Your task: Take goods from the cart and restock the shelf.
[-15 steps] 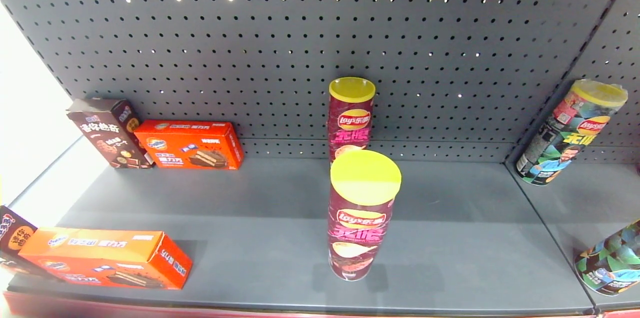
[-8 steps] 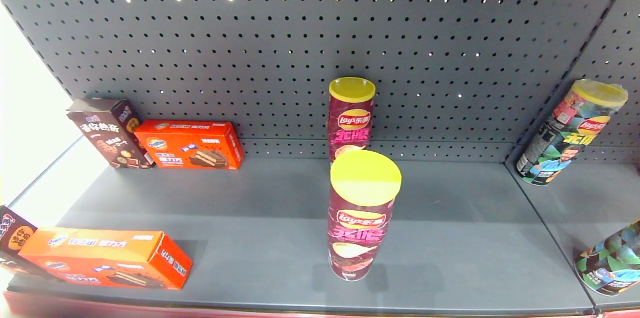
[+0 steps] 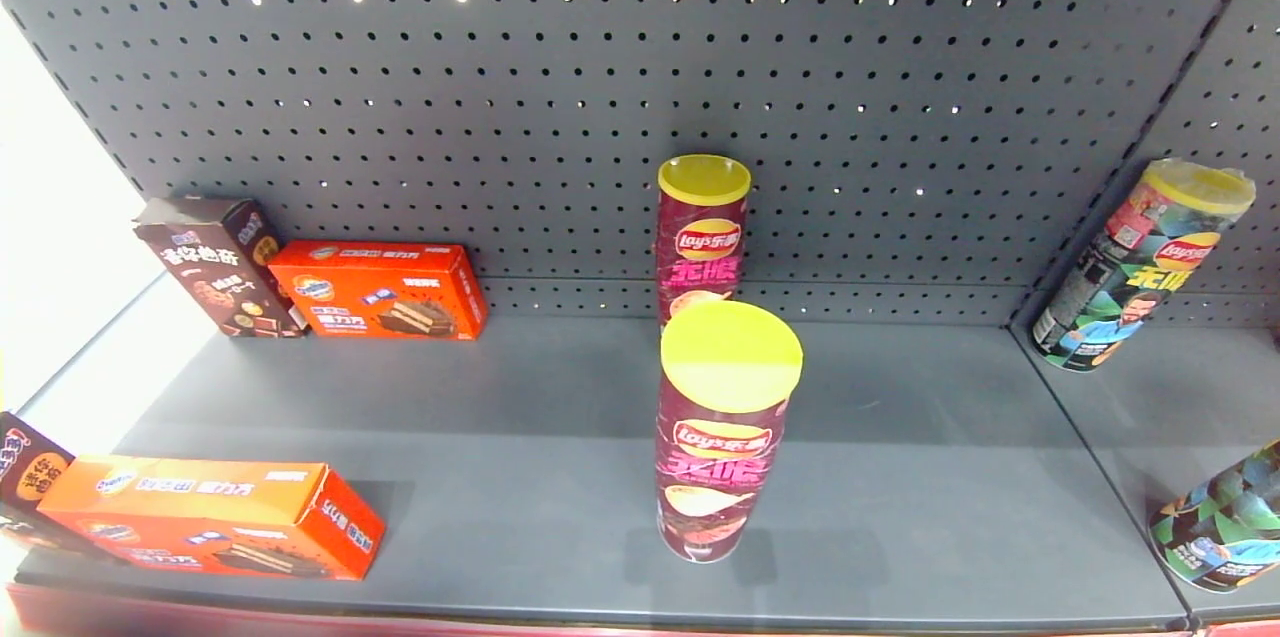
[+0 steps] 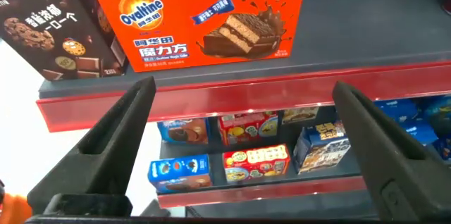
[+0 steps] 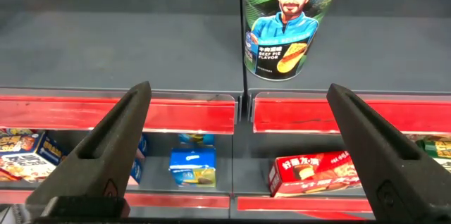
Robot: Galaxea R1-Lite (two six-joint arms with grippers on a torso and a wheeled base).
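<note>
On the grey shelf [image 3: 520, 477] two maroon chip cans with yellow lids stand upright, one near the front [image 3: 722, 432] and one by the pegboard [image 3: 702, 235]. Orange wafer boxes lie at the front left [image 3: 210, 515] and back left [image 3: 380, 289], beside a brown cookie box [image 3: 215, 262]. My left gripper [image 4: 239, 118] is open below the shelf's red front edge [image 4: 232, 94], facing an orange wafer box [image 4: 201, 16]. My right gripper [image 5: 236, 122] is open too, in front of a green-and-black chip can [image 5: 289, 20]. Nothing sits between either pair of fingers.
A green-and-black can leans at the back right [image 3: 1140, 262] and another stands at the front right [image 3: 1215, 517] on the neighbouring shelf section. Lower shelves hold small snack boxes [image 4: 257, 164] [image 5: 313, 171]. Bare shelf lies either side of the maroon cans.
</note>
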